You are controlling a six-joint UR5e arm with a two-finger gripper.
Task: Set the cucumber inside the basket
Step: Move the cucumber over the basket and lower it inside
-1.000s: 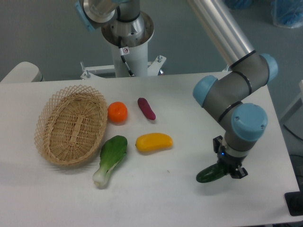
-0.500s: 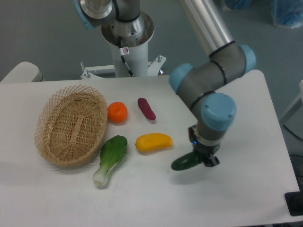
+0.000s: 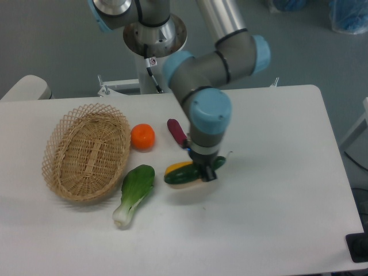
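Nearest us lies the bok choy (image 3: 134, 193), stem toward the near edge, just right of the basket (image 3: 57, 172). Just beyond, we see the gripper (image 3: 204, 171) clenched on the cucumber (image 3: 178, 177), which it carries lengthwise above the yellow fruit (image 3: 179, 167), hiding most of it; we judge it is held high so it can pass over the produce. The basket sits well to the left, empty and open on top, so the way in is from above. Between it and the cucumber stands only the bok choy, with the orange (image 3: 142, 137) and purple vegetable (image 3: 176, 131) farther back. The right half of the table (image 3: 287, 172) lies bare beside the arm.
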